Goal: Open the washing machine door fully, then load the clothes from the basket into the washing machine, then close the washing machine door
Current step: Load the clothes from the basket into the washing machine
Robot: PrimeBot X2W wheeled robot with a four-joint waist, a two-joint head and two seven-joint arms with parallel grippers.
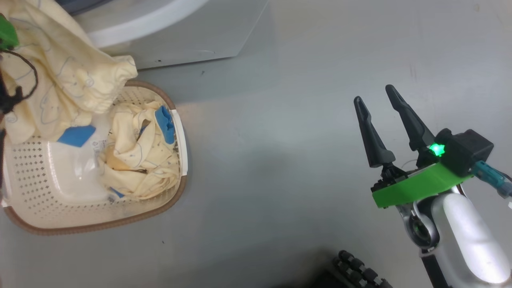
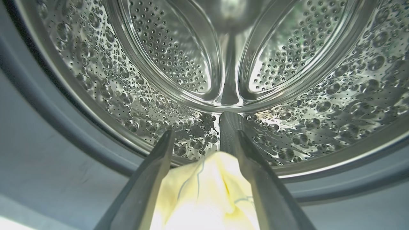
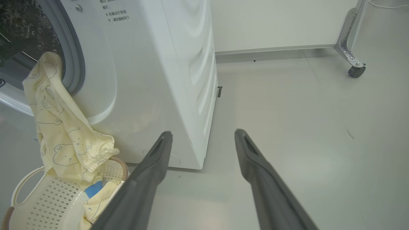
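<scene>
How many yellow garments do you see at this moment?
2. The hanging garment drapes from the washing machine opening down over the basket; the crumpled garment lies inside the basket. More may be hidden beneath them.

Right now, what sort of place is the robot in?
Likely a test lab laundry setup rather than a home: a white front-loading washing machine on bare grey floor, a basket of clothes beside it, and a castered metal frame by a plain wall.

Left end of basket off-frame
</scene>
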